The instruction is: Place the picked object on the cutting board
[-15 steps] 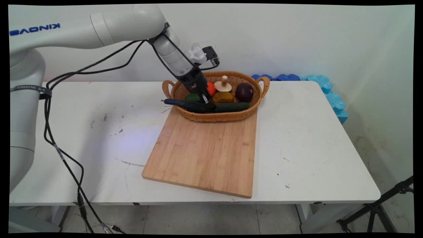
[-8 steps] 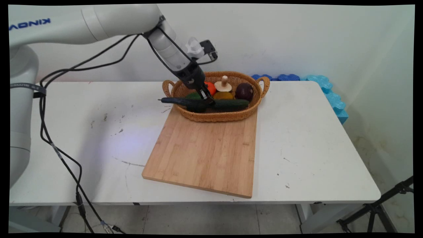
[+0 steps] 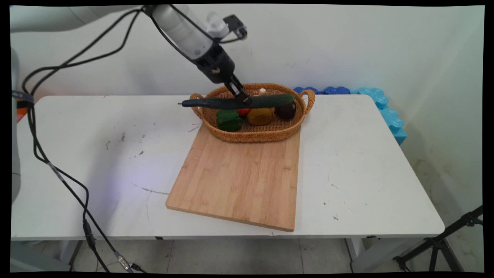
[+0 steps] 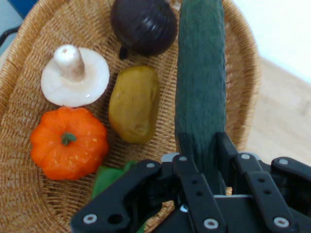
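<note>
No legible writing in view. Gripper [image 3: 242,96] clenched on the bumpy dark-green cucumber [image 3: 235,102], which has risen from the woven wicker basket [image 3: 251,133] since 0.5 s ago and now hangs level above it. Inside: ribbed orange pumpkin [image 4: 68,142] at 9 o'clock, white mushroom [image 4: 74,76], smooth potato [image 4: 134,103], dark onion [image 4: 144,24] at 12. Basket sits on the bamboo board [image 3: 239,177].

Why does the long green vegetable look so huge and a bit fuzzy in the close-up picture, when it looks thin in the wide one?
In the hand view the camera sits right behind the gripper, so the cucumber it clamps looms large and soft-edged, as does the basket. In the main view, from farther off, the same cucumber reads as a slim bar above the basket.
</note>
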Available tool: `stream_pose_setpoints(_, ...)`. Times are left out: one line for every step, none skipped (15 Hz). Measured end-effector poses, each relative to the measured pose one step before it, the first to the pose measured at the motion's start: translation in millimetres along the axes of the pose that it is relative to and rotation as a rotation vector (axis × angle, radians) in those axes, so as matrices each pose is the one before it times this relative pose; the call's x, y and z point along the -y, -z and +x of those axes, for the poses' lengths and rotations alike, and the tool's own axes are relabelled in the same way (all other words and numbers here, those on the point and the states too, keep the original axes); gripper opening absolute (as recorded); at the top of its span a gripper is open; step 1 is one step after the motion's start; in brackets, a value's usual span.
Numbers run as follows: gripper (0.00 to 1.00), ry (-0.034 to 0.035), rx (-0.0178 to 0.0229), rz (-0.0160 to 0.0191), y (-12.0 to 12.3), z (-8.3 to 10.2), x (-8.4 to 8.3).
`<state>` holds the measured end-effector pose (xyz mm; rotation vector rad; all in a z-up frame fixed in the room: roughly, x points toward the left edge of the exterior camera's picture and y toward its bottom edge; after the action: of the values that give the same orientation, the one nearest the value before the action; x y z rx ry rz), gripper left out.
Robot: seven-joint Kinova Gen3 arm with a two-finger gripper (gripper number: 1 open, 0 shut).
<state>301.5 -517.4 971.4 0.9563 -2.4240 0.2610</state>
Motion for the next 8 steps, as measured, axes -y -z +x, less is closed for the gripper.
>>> stream_pose_setpoints(0.00, 0.00485, -0.01087, -0.00561, 8.85, 1.79, -3.65)
stream_pose_setpoints(0.00, 0.00432, -0.00677, -0.00344, 5.67, 0.60, -2.16)
stream_pose_setpoints(0.00, 0.00488, -0.00942, -0.00668, 7.95, 0.50, -3.85)
stream_pose_setpoints(0.00, 0.00484, -0.00919, -0.00940, 8.02, -0.15, -5.02)
stream_pose_setpoints(0.00, 0.00379, -0.00713, -0.00910, 7.23, -1.55, -5.40)
stream_pose_setpoints(0.00, 0.00205, -0.00521, -0.00798, 5.63, -2.17, -4.74)
stream_pose_setpoints(0.00, 0.00264, -0.00485, -0.00996, 5.38, -3.24, -5.85)
stream_pose_setpoints(0.00, 0.00246, -0.00342, -0.00907, 4.58, -4.59, -6.01)
